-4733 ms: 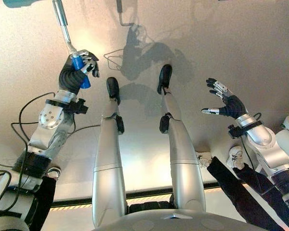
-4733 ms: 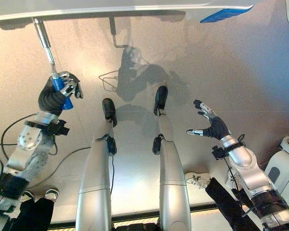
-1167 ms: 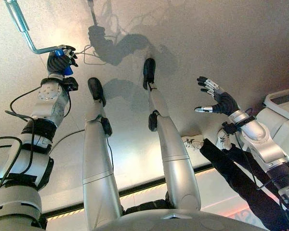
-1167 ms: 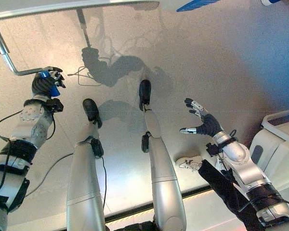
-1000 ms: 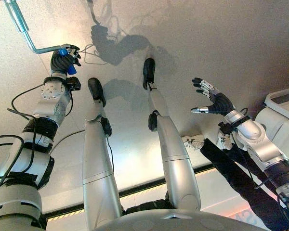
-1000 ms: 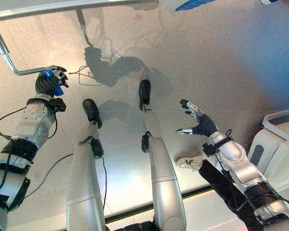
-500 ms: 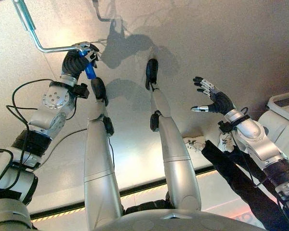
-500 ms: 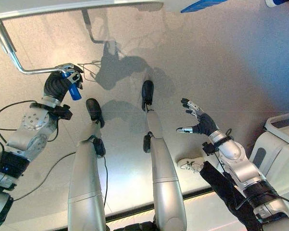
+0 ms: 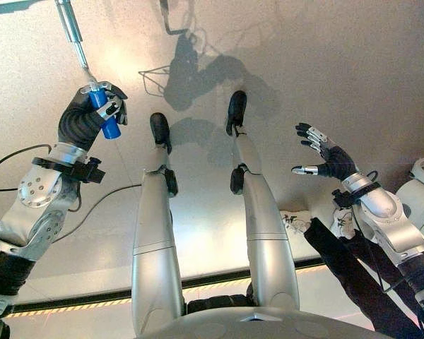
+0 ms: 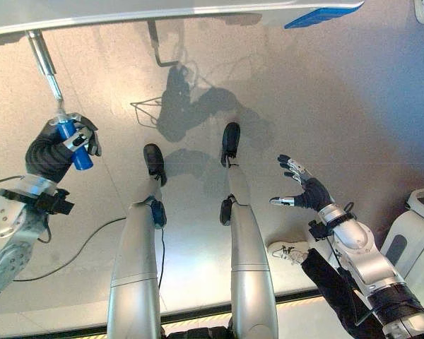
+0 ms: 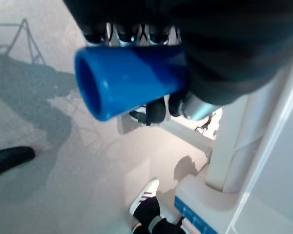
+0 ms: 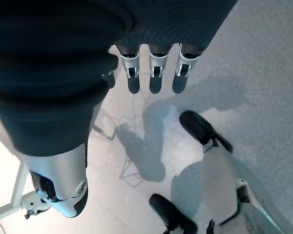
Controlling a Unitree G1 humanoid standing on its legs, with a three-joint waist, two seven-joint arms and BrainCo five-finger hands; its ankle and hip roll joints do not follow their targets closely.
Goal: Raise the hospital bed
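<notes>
Your left hand (image 9: 92, 113) has its fingers curled tight round the blue crank grip (image 9: 104, 116), whose open end sticks out past the fingertips (image 11: 124, 36) in the left wrist view. From the top of that fist the silver crank rod (image 9: 72, 32) climbs to the underside of the hospital bed (image 10: 162, 10). Your right hand (image 9: 330, 161) hangs well apart from the crank, fingers (image 12: 154, 73) spread straight with the thumb out to the side, holding nothing. A person's white sneaker (image 9: 295, 222) sits on the floor below that wrist.
</notes>
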